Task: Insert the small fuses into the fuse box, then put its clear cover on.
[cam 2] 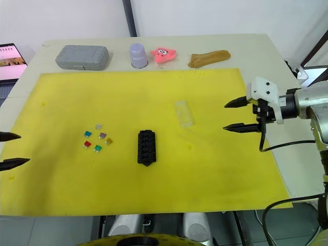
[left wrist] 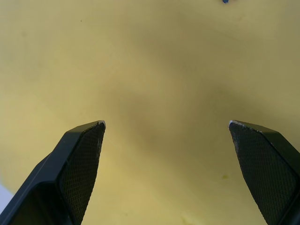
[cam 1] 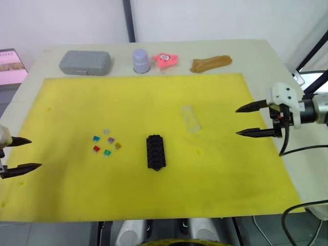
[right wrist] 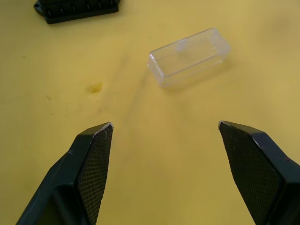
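the right gripper (cam 1: 245, 120) hovers with fingers spread wide, empty — the clear cover (cam 1: 190, 118) lies near, to its left. the left gripper (cam 1: 23, 154), also wide, sits well apart from the small fuses (cam 1: 106, 142) and fuse box (cam 1: 155, 151).

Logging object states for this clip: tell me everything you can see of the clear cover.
The clear cover is a small rectangular lid of transparent, almost colourless plastic, with rounded corners and thin walls that catch the light. It lies flat on the yellow mat, apart from the fuse box, between that block and the right gripper. Nothing touches it except the mat. The right gripper, open, points toward it from a little way off. I cannot tell whether its hollow side faces up or down.
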`<state>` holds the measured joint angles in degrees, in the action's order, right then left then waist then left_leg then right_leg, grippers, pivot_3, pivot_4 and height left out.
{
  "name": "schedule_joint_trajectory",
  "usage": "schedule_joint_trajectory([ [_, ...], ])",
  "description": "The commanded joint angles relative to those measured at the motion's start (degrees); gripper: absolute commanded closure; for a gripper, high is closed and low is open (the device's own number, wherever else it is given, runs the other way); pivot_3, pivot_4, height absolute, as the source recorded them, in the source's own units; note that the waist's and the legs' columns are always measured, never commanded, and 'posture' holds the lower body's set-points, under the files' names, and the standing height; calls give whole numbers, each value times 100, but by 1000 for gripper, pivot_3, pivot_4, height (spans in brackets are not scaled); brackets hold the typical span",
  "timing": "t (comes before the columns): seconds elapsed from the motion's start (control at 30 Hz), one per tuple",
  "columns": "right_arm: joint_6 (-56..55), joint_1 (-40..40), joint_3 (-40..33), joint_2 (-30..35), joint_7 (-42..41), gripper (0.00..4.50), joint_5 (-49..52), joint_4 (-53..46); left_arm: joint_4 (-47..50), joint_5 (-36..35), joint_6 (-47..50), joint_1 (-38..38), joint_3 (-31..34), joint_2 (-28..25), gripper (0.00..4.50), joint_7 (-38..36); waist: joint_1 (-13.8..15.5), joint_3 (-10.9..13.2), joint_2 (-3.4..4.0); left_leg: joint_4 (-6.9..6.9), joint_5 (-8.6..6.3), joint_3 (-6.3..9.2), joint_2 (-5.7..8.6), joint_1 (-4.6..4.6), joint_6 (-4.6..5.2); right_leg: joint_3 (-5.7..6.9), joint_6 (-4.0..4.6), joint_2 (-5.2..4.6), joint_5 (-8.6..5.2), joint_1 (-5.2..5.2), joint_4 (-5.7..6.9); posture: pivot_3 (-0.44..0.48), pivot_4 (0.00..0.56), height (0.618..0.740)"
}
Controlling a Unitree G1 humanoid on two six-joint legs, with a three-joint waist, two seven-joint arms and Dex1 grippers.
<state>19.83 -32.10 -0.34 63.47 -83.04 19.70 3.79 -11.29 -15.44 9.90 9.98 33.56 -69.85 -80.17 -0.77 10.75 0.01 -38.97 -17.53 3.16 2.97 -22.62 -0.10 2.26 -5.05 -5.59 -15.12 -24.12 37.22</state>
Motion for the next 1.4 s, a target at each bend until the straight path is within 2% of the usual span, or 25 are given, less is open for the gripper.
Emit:
schedule_joint_trajectory([
  [0.03,-99,-92,-104,-60,66,645,-5,-15,-67,81,-146,-77,98,-75,88,143,0,0,0,0,0,0,0,0,0,0,0,0,0,0,0,0,150,731],
  [0.53,51,-50,-196,-94,195,645,15,-160,92,-17,270,-400,-65,-49,88,225,0,0,0,-2,0,-1,0,0,0,0,-1,1,0,-1,4,0,150,731],
  [0.9,166,-203,-98,-416,506,645,52,-454,382,-436,1409,-271,-150,123,88,107,-5,0,0,-4,1,-2,0,0,-1,0,-1,2,0,-3,10,0,150,731],
  [1.03,250,-476,169,-749,686,645,2,-894,568,-1209,2551,-408,-102,329,88,-18,-6,0,0,-5,3,-2,0,0,-4,-2,-1,2,0,-11,23,0,150,731],
  [1.17,371,-587,601,-1271,875,645,93,-1785,1090,-2030,3979,-253,-300,521,88,-37,-3,-1,-2,-7,3,-2,0,-1,-5,-2,-1,2,0,-13,28,0,150,731],
  [1.4,592,-760,1329,-2008,1255,645,-84,-2511,1409,-3406,6368,-986,-304,1007,88,846,20,-7,-13,-20,7,3,2,-2,-9,-2,-1,2,0,-10,37,0,150,731],
])
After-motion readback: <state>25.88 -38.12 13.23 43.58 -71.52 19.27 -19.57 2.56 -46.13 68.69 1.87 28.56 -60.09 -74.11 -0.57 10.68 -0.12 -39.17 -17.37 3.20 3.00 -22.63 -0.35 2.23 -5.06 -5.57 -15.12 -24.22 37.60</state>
